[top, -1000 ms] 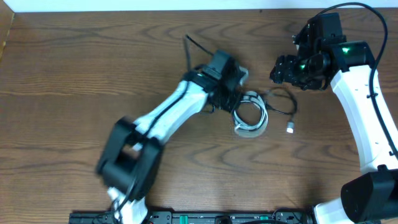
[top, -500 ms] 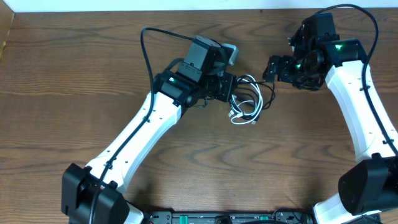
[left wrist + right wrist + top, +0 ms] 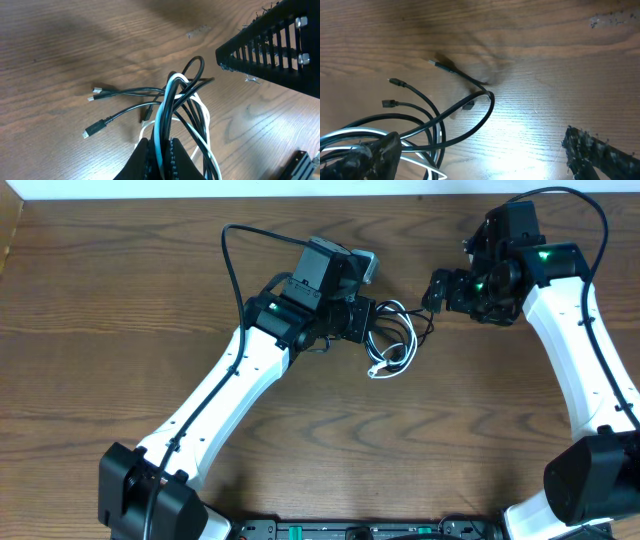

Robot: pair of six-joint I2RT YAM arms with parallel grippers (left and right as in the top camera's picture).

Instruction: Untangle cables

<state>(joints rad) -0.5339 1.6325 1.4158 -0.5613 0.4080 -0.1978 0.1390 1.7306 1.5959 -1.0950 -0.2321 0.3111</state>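
The cables [image 3: 396, 338] form a small tangled bundle of one white cord and several black ones near the table's middle. My left gripper [image 3: 368, 320] is shut on the bundle's left side. In the left wrist view its jaws [image 3: 162, 156] pinch the white cord and black strands, the cables [image 3: 172, 97] loop upward, and loose plug ends [image 3: 95, 92] trail left. My right gripper [image 3: 437, 288] hovers open just right of the bundle and holds nothing. In the right wrist view the right gripper [image 3: 485, 157] spans bare wood, with the cables [image 3: 427, 122] by its left finger [image 3: 375, 155].
Brown wooden table [image 3: 120, 330] with its far edge against a white strip [image 3: 200, 188]. A black rail [image 3: 330, 530] runs along the front edge. The left arm's thick black wire [image 3: 232, 255] arches over the table behind it.
My left arm has stretched out and drawn the bundle up and leftward from where it lay. The right gripper's jaws have spread wider, close to the bundle's right side.
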